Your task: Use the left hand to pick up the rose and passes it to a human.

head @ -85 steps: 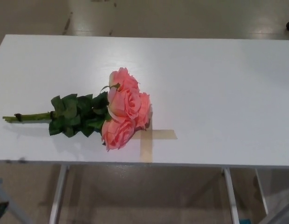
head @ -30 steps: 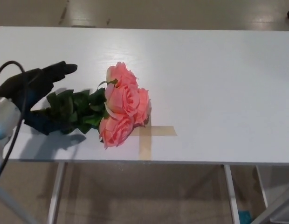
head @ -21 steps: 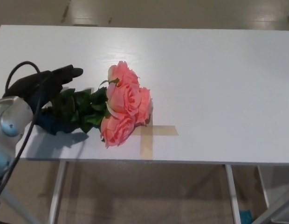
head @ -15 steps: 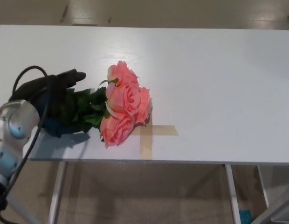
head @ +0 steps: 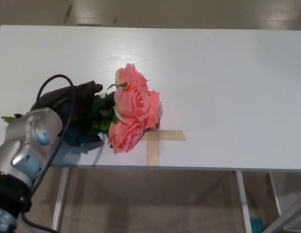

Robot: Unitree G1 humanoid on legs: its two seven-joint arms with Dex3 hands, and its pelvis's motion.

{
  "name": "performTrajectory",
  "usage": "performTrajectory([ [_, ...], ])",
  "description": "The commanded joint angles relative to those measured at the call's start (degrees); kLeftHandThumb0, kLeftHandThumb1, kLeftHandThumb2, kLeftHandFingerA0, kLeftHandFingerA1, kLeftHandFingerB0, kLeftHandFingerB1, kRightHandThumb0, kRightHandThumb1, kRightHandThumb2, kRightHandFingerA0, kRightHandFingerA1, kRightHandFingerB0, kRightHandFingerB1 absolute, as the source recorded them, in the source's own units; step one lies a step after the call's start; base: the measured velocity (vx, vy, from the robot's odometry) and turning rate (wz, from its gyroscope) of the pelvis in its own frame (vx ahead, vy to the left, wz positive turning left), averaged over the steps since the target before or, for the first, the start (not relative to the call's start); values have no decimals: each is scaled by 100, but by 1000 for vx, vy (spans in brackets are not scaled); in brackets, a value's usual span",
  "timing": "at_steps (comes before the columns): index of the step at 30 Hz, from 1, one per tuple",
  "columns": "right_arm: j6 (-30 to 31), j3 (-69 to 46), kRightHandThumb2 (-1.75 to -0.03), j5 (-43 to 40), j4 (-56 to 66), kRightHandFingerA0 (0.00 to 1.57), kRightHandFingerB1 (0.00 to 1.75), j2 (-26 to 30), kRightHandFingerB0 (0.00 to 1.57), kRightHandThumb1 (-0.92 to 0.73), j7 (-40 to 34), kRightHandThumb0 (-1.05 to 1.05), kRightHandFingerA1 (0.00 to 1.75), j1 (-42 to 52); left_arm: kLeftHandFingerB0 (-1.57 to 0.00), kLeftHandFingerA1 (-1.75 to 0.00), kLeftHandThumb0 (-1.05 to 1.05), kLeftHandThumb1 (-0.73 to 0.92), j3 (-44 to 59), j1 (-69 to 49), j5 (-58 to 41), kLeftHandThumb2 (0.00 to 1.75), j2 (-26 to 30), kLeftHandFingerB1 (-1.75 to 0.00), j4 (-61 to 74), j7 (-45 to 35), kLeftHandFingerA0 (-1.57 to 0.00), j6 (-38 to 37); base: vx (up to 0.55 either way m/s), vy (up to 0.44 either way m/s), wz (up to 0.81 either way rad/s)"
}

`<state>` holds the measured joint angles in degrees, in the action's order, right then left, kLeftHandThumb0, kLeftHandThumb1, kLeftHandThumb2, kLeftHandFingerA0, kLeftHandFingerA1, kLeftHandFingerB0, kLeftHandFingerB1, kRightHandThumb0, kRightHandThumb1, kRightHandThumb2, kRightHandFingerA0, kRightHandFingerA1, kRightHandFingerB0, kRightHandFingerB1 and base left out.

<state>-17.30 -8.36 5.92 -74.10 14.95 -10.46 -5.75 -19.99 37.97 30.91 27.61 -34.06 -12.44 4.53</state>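
The left hand (head: 75, 104) covered the rose (head: 128, 114) stems lying lengthwise along the surface (head: 228, 82), blooms rightward; finger closure couldn't be told.

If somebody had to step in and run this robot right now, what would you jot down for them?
Left hand: over the leafy stems of the rose bunch; whether its fingers have closed is hidden.
Right hand: not in view.
Roses: pink blooms lie on the white table, next to the tape cross.
Done: reach to the stems.
Left: secure the grasp, lift, pass to a person; none is in sight.
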Motion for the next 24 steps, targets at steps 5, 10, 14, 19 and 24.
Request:
performTrajectory([
  [5,-2,-23,-91,-71,-48,48,43,-20,20,-62,101,-64,53,5,-33,-49,-37,50,-258,10,105,69,-94,-41,75,-202,-58,-53,0,0,0],
  [10,-40,-10,-92,-58,-43,49,43,-3,22,-64,109,-65,52,16,-85,-134,-16,77,-528,111,314,64,-28,-54,-275,-31,-83,-468,0,0,0],
  [14,-32,4,-67,-46,-44,53,32,9,26,-70,125,-62,40,5,-83,-129,-19,79,-442,95,264,65,-58,-54,-363,203,-70,-546,0,0,0],
  [19,-16,14,-93,-43,-49,46,44,18,22,-64,136,-63,52,-1,-85,-134,-19,79,-395,93,250,65,-69,-57,-407,289,-67,-608,0,0,0],
  [24,-10,-7,-64,-69,-48,56,31,18,29,-78,162,-59,37,-13,-86,-142,-21,79,-283,71,177,63,-88,-67,-472,454,-66,-778,0,0,0],
])
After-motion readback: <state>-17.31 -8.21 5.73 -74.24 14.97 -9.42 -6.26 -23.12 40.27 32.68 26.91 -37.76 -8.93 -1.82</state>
